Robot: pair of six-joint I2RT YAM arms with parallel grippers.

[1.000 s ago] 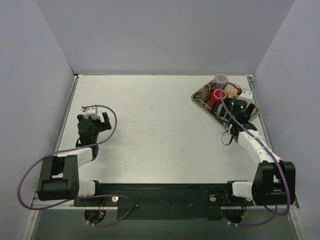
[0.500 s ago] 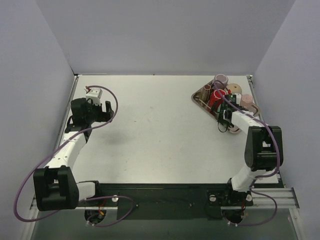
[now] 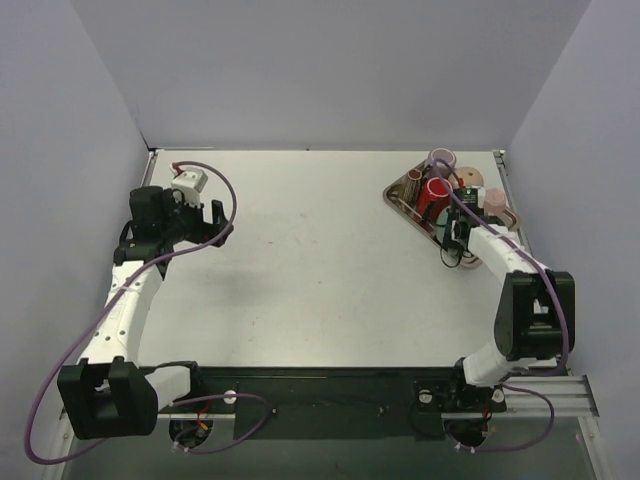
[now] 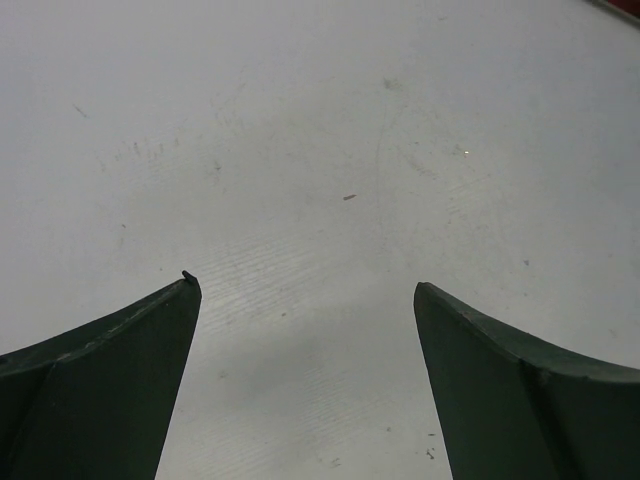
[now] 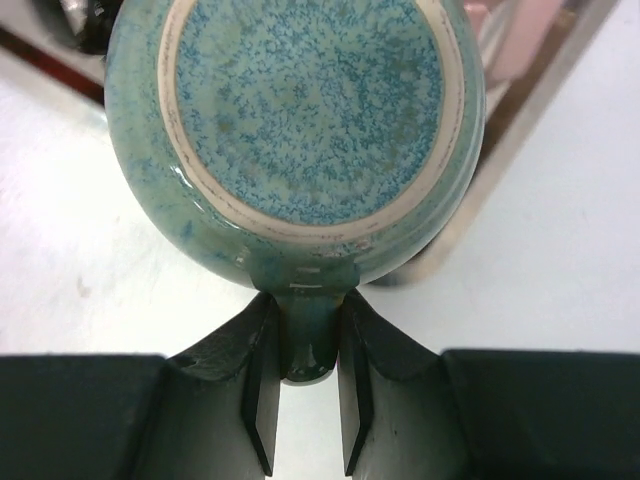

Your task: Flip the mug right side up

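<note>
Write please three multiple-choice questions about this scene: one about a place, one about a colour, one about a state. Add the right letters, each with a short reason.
1. Where on the table does the tray sit?
A. near left corner
B. far right corner
C. centre

2. What colour is the base of the upside-down mug?
A. red
B. plain white
C. speckled blue-green

3. How do the jaws of the left gripper stand?
A. open over the table
B. shut on the mug
C. shut on a spoon

Answers:
1 B: the top view shows the tray by the far right edges of the table.
2 C: the right wrist view shows the speckled base facing the camera.
3 A: the left wrist view shows a wide gap with only table surface between them.
</note>
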